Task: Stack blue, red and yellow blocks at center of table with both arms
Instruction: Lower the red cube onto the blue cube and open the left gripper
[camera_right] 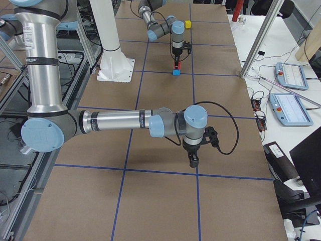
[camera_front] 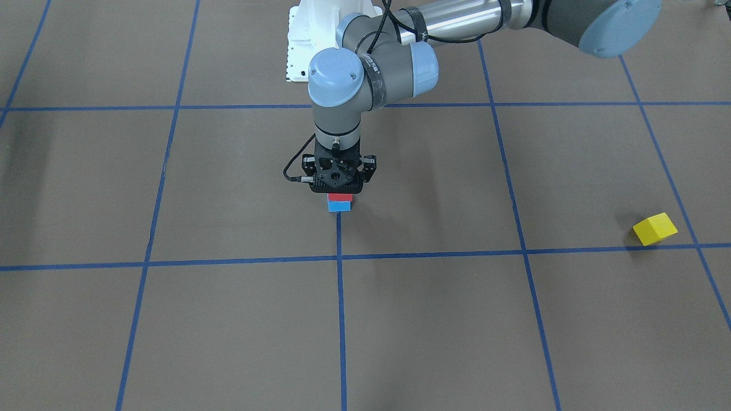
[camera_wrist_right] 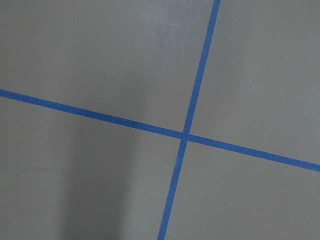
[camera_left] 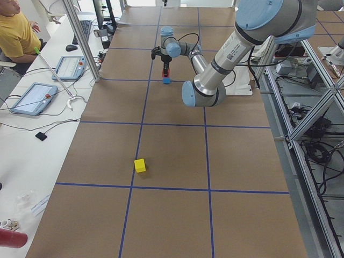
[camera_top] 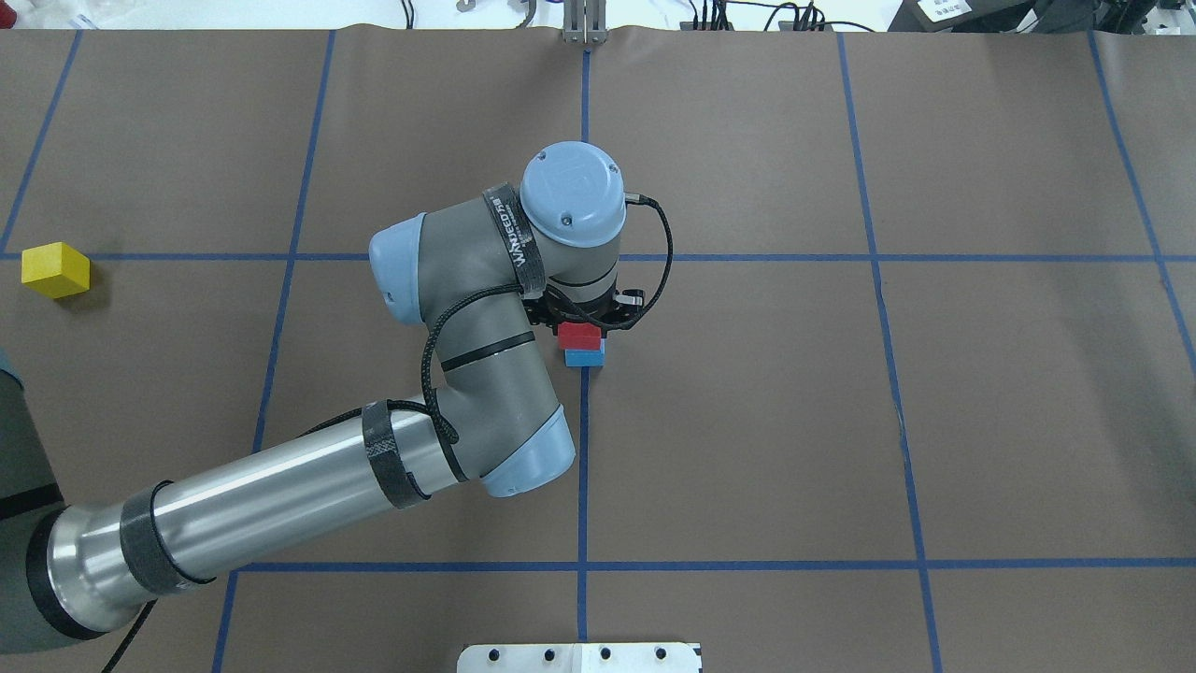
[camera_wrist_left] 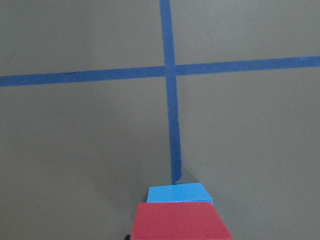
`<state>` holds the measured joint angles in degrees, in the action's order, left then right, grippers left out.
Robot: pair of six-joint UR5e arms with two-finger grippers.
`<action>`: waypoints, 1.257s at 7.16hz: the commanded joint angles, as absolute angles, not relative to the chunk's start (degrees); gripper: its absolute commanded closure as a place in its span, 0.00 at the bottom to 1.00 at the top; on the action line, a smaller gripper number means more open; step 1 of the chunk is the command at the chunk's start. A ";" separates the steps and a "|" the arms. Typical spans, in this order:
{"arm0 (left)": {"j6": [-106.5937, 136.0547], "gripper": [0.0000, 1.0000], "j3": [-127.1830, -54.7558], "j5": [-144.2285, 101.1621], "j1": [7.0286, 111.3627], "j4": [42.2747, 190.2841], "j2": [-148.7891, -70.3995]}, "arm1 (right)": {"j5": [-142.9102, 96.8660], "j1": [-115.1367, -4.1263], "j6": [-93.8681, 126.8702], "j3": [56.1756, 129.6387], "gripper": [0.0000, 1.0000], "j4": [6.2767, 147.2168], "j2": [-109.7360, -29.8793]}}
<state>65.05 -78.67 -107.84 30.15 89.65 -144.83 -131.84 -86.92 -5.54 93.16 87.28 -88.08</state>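
I count three blocks: one red, one blue, one yellow. The red block sits on the blue block at the middle of the table, at the end of a tape line. The left gripper stands straight over this pair, right down at the red block. I cannot tell whether its fingers clamp the red block or stand apart. The yellow block lies alone near the table's left end, well apart from the stack. The right gripper hangs above the table toward the right end, over a tape crossing. It shows only from the side, so I cannot tell its state either.
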 commanded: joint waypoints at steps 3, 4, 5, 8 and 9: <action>65.21 0.38 -78.57 -107.84 30.06 89.65 -144.93 | -131.84 -86.92 -5.54 93.16 0.00 87.28 -88.07; 65.30 0.37 -78.57 -107.84 29.97 89.74 -144.93 | -131.84 -86.92 -5.54 93.16 0.00 87.28 -88.07; 65.30 0.34 -78.57 -107.84 29.97 89.74 -145.02 | -131.84 -86.92 -5.54 93.16 0.00 87.28 -88.07; 65.30 0.22 -77.34 -107.84 29.88 89.74 -146.16 | -131.84 -86.92 -5.54 93.16 0.00 87.28 -88.07; 65.30 0.01 -78.21 -107.93 30.32 89.30 -146.08 | -131.92 -86.92 -5.54 93.16 0.00 87.28 -87.98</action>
